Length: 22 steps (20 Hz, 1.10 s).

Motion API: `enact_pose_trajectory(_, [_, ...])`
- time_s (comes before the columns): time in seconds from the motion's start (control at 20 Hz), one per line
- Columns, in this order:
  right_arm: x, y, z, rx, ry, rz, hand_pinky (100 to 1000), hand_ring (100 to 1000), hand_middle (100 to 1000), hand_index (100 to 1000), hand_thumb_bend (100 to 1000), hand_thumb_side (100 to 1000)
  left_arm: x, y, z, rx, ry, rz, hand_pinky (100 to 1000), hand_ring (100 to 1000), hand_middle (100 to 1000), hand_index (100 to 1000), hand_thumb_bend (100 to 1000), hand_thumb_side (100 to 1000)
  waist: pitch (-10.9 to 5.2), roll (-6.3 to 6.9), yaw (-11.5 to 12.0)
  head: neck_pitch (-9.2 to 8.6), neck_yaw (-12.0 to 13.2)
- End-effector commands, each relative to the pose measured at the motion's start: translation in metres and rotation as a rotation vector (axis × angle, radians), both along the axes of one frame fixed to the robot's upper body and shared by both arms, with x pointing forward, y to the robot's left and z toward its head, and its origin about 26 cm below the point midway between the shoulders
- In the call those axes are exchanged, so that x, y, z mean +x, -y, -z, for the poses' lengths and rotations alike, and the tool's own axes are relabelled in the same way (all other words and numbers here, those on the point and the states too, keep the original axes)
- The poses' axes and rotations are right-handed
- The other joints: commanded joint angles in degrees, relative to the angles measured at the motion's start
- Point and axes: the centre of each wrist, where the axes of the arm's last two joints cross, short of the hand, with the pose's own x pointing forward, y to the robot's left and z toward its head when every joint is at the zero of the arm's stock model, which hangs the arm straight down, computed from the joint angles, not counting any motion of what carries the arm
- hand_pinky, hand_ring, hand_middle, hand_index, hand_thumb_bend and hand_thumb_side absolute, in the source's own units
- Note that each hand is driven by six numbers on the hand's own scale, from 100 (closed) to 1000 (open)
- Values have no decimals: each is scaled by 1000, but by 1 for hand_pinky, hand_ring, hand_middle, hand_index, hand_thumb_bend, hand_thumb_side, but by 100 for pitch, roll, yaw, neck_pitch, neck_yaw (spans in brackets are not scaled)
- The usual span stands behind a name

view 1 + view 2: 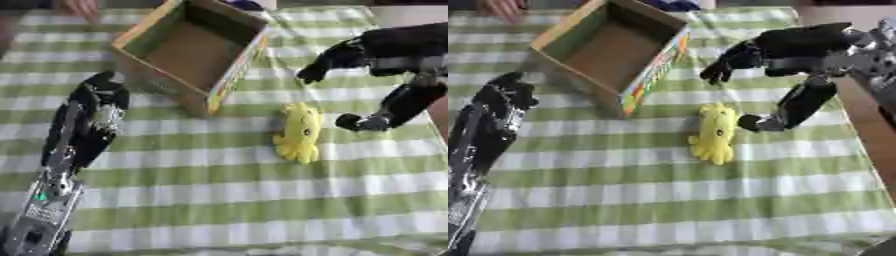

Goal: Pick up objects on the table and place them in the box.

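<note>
A yellow soft toy (298, 132) lies on the green-and-white checked cloth, just right of the cardboard box (189, 47), which stands open at the back with nothing visible inside. My right hand (798, 50) hovers above and to the right of the toy, open, fingers spread toward the box and thumb (785, 112) pointing down beside the toy without touching it. My left hand (103, 95) hovers above the cloth close to the box's left near corner; its fingers are too dark to make out.
A person's hand (80, 7) rests at the far edge, left of the box. A bare brown surface (872, 125) shows past the cloth's right edge. Checked cloth (262, 200) stretches toward the front.
</note>
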Motion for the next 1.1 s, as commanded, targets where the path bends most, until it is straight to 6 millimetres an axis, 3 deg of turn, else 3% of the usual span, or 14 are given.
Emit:
enact_pose_trajectory(0.05, [-3,4,-10,-14,25,-6,852,779,796,982,248,287,0,-1,-7,10,21,11,825,639,673,869,343,673,-100,-5,3,30,-10])
enact_pose_trajectory(0.55, [-13,5,-11,-15,28,3,852,779,796,981,256,282,1,-1,-7,10,22,11,825,640,674,869,341,674,-99,-38,8,30,-15])
enact_pose_trajectory(1.05, [5,2,13,-59,-5,25,852,781,800,967,264,252,1,1,-6,6,20,19,826,641,674,869,341,673,-81,-6,39,30,-40])
enact_pose_trajectory(1.1, [7,2,16,-65,-5,29,853,781,801,967,255,281,1,1,-6,6,20,19,826,641,674,869,342,673,-80,-2,42,30,-44])
